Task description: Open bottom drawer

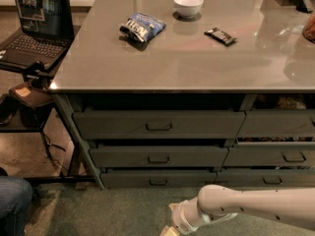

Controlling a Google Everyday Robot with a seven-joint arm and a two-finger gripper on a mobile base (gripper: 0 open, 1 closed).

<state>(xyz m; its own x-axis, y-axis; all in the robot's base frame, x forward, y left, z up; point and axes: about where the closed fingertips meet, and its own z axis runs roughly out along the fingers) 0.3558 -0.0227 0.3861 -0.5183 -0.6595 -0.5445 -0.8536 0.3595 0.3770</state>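
The bottom drawer (147,178) is the lowest, shallowest front of three wide dark grey-green drawers under the table, with a small loop handle (158,182) at its centre. Its front sits about flush with the drawers above. My gripper (169,230) is at the bottom edge of the view, below and slightly right of that handle, apart from the drawer and mostly cut off by the frame. The white arm (246,205) reaches in from the lower right over the green carpet.
The grey tabletop (197,58) carries a chip bag (141,26), a white bowl (188,5) and a dark snack bar (220,36). A second drawer stack (275,154) stands to the right. A laptop (34,23) on a stand and a person's knee (12,203) are on the left.
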